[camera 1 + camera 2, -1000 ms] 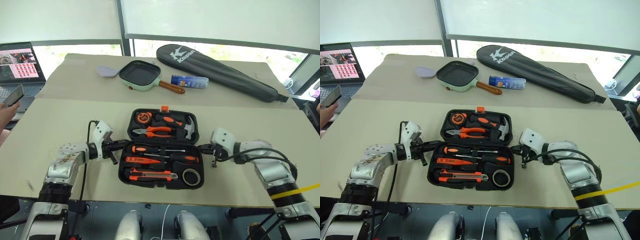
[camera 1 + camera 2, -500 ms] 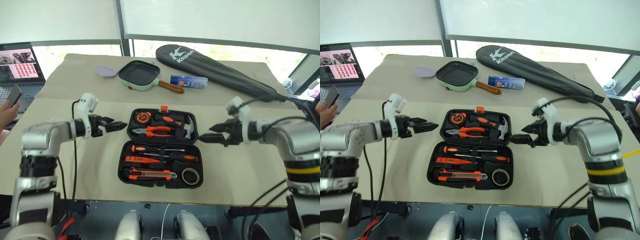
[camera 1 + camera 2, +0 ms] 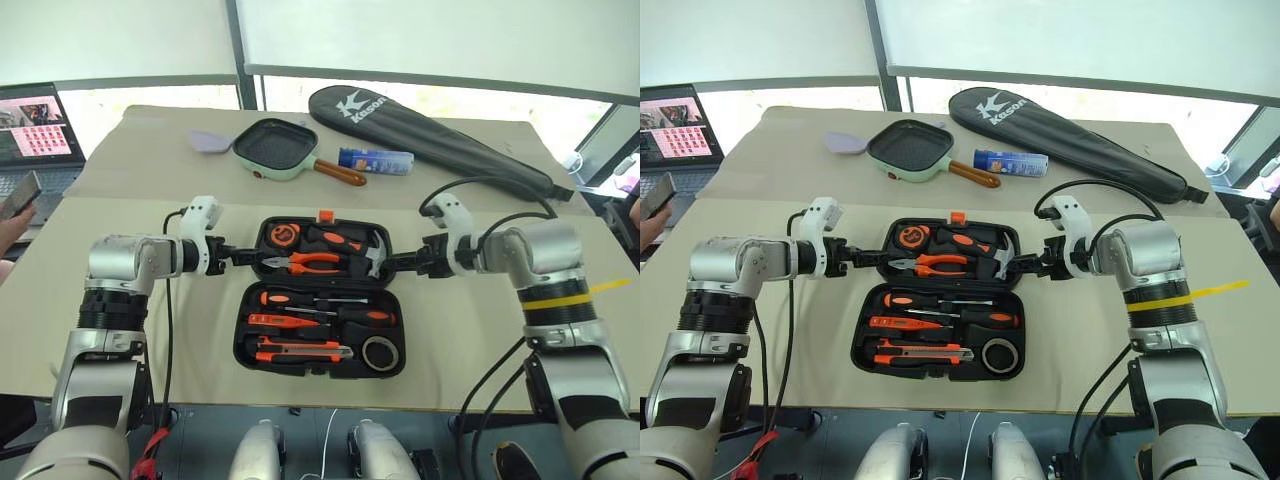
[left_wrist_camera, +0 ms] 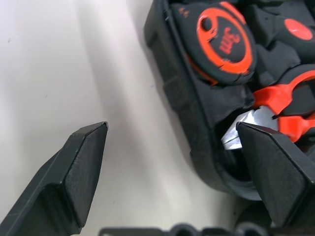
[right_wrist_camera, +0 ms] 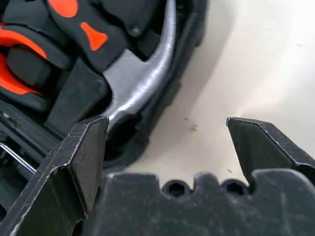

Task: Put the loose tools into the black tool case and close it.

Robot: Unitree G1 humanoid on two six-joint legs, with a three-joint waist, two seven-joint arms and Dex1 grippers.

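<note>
The black tool case lies open in the middle of the table. Its near half holds two black-and-orange screwdrivers, a slim orange screwdriver, the utility knife and the tape roll. Pliers and a hammer sit in the far half. My left gripper is open at the far half's left wall, one finger over the table, the other over the pliers. At the right wall my right gripper is open, one finger over the hammer.
A long black racket bag, a green pan, a blue tube and a purple spatula lie at the back. A laptop and a person's hand with a phone are at far left.
Both grippers have opened. They rose from beside the case's near half, swung outward, then came in to the side walls of the far half.
</note>
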